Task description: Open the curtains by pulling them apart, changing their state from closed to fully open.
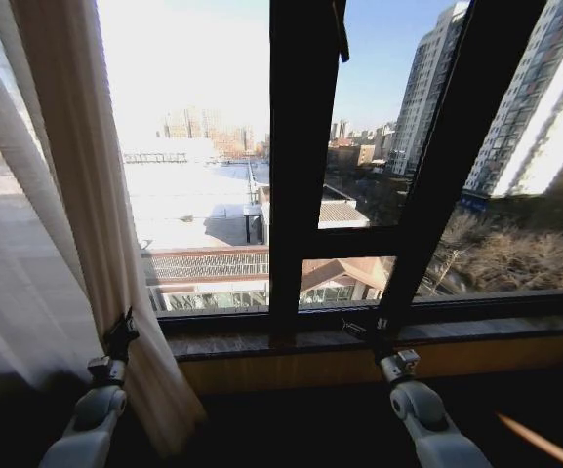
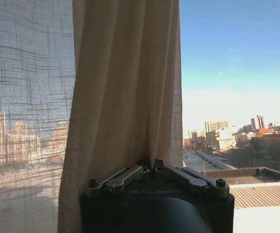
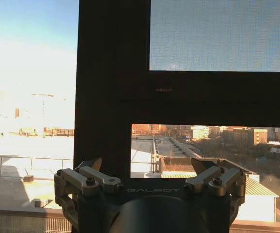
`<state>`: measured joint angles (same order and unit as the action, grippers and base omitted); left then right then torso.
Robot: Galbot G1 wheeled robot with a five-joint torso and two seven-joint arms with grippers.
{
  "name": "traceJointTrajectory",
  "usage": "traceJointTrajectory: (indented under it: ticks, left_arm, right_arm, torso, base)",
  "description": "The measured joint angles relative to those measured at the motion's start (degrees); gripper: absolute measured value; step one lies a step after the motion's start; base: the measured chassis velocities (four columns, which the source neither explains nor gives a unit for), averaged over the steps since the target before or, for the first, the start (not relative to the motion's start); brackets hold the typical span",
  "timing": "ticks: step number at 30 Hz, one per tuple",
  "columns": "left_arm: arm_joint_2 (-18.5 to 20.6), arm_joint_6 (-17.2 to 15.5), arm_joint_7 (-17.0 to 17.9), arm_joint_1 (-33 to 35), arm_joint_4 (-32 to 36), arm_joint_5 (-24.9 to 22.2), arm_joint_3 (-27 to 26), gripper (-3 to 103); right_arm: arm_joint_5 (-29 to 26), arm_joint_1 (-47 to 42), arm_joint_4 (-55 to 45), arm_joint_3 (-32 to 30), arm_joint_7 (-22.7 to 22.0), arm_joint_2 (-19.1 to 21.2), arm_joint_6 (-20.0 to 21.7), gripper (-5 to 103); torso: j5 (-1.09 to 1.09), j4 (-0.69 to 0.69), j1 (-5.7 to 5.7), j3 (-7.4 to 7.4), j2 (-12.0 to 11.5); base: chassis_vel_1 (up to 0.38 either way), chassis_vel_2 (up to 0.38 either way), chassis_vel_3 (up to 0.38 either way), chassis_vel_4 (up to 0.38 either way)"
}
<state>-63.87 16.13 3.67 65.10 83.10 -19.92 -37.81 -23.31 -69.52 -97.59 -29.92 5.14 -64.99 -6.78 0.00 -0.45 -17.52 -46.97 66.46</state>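
A sheer white-cream curtain [image 1: 37, 244] hangs gathered at the left of the window, its folded edge running down to the sill. My left gripper [image 1: 120, 336] is shut on that edge low down. In the left wrist view its fingers [image 2: 150, 164] meet, with the curtain fabric [image 2: 120, 87] pinched between them. My right gripper [image 1: 371, 331] is raised by the sill in front of the dark window frame, away from any fabric. In the right wrist view the right gripper [image 3: 147, 165] stands open with nothing between its fingers.
The dark window frame [image 1: 296, 195] has a vertical post and a crossbar, with a slanted bar [image 1: 457, 146] to the right. A stone sill [image 1: 261, 341] runs below the glass above a wooden panel [image 1: 291, 369]. City buildings lie outside.
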Motion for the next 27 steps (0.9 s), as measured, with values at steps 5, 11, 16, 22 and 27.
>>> traceJointTrajectory:
  ticks: [5, 11, 16, 22, 27]
  left_arm:
    - [-0.1, 0.0, 0.0, -0.2, -0.2, 0.2, 0.1, 0]
    - [0.0, 0.0, 0.0, -0.3, -0.2, 0.3, 0.2, 0]
    - [0.0, 0.0, 0.1, -0.1, 0.0, 0.4, 0.1, 0]
    - [-0.2, -0.2, 0.1, 0.1, 0.0, 0.7, 0.2, 0]
    - [-0.3, -0.2, 0.0, 0.1, -0.2, 1.0, 0.2, 0]
  right_arm:
    - [0.0, 0.0, 0.0, 0.0, 0.0, 0.0, 0.0, 100]
    - [0.0, 0.0, 0.0, 0.0, 0.0, 0.0, 0.0, 100]
    - [0.0, 0.0, 0.0, 0.0, 0.0, 0.0, 0.0, 100]
    - [0.0, 0.0, 0.0, 0.0, 0.0, 0.0, 0.0, 100]
    - [0.0, 0.0, 0.0, 0.0, 0.0, 0.0, 0.0, 100]
  torso:
    - [0.00, 0.00, 0.00, 0.00, 0.0]
    - [-0.01, 0.02, -0.01, 0.00, 0.0]
    - [-0.04, 0.03, 0.00, 0.00, 0.0]
    - [0.04, -0.02, 0.00, -0.01, 0.0]
    - [0.02, -0.02, 0.01, -0.01, 0.0]
  base:
    - [0.371, 0.329, -0.394, -0.337]
    - [0.340, 0.308, -0.339, -0.292]
    - [0.143, 0.152, -0.126, -0.116]
    - [-0.017, -0.017, 0.020, 0.009]
    - [-0.032, -0.042, 0.025, 0.018]
